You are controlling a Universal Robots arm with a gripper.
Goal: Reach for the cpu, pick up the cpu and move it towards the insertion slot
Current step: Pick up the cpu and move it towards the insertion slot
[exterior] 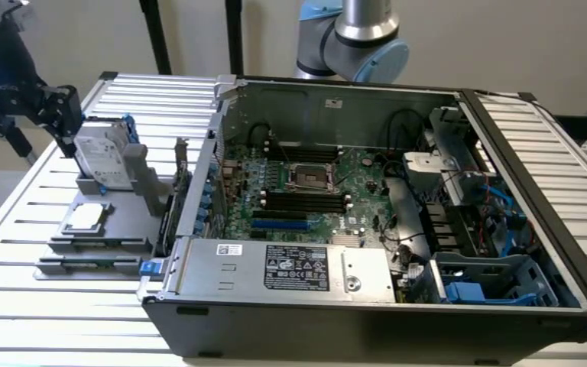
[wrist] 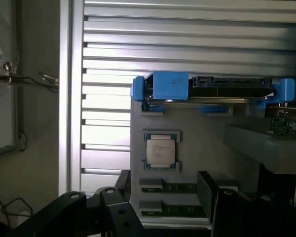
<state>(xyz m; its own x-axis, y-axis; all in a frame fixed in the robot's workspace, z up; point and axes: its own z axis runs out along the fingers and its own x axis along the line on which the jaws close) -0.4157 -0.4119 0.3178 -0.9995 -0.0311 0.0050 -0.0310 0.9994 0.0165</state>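
The cpu (exterior: 88,216) (wrist: 160,150) lies flat, silver face up, in a recess of a grey holder (exterior: 120,229) on the table, at the exterior view's left. My gripper (exterior: 61,126) (wrist: 160,195) hangs above that holder, in front of an upright hard drive (exterior: 105,157), nearly over the cpu. In the wrist view its black fingers (wrist: 209,190) stand wide apart, open, with nothing between them. The insertion slot (exterior: 312,177), a silver-framed socket, sits on the green board inside the open computer case (exterior: 538,229).
The hard drive (wrist: 212,89) with blue brackets stands beyond the cpu. Memory sticks (exterior: 95,264) lie in the holder nearer the table's front. A tall case wall (exterior: 196,191) separates the holder from the board. The slatted table (exterior: 28,222) runs leftward.
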